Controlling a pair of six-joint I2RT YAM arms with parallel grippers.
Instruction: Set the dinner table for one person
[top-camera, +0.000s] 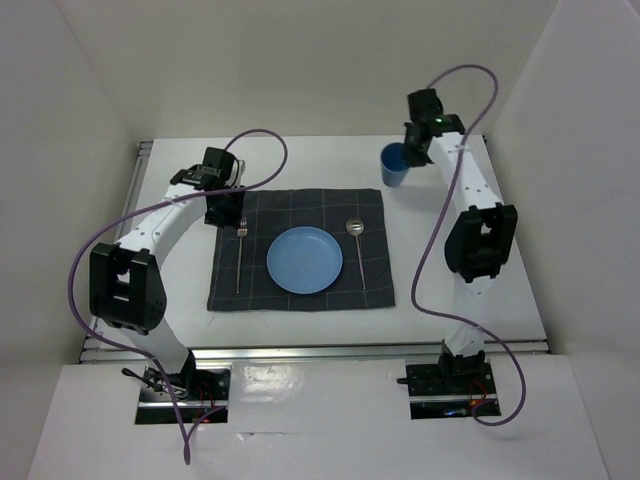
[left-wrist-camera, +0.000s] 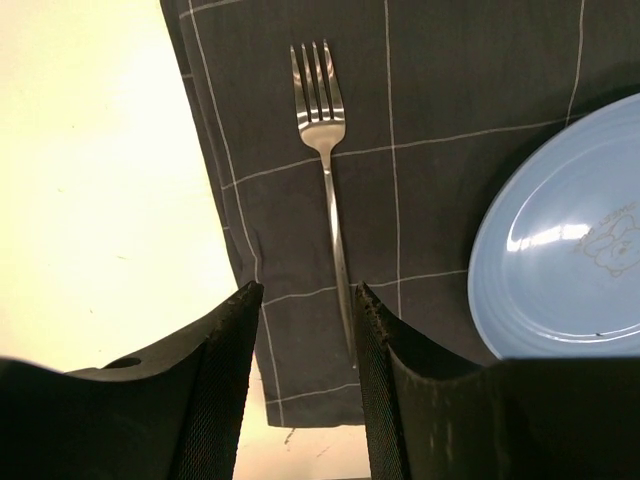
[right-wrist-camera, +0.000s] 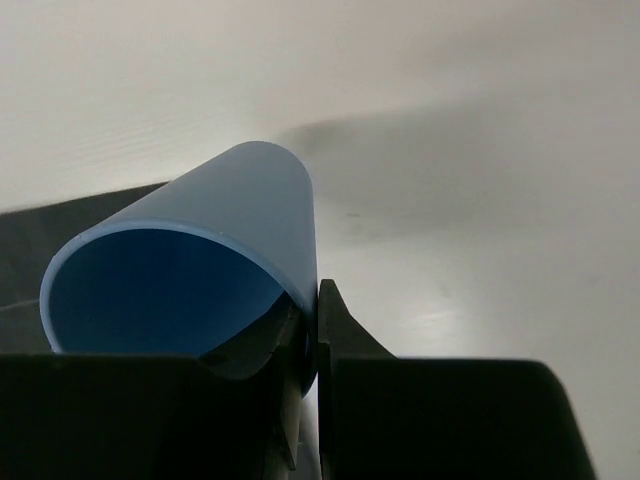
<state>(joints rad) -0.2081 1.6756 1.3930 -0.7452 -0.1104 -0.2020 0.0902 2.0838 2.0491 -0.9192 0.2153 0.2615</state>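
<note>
A dark grey checked cloth (top-camera: 300, 250) lies on the white dinner table (top-camera: 430, 250). On it are a blue plate (top-camera: 304, 260) in the middle, a fork (top-camera: 240, 252) to its left and a spoon (top-camera: 358, 245) to its right. My left gripper (left-wrist-camera: 305, 300) is open and empty above the cloth's far left corner, by the fork's tines; it shows in the top view (top-camera: 222, 207) too. My right gripper (right-wrist-camera: 312, 300) is shut on the rim of a blue cup (right-wrist-camera: 200, 260), one finger inside, one outside. The cup (top-camera: 395, 164) is off the cloth's far right corner.
Aluminium rails (top-camera: 138, 170) run along the table's left and near edges. White walls enclose the table on three sides. The plate also shows at the right of the left wrist view (left-wrist-camera: 570, 250). Purple cables loop from both arms.
</note>
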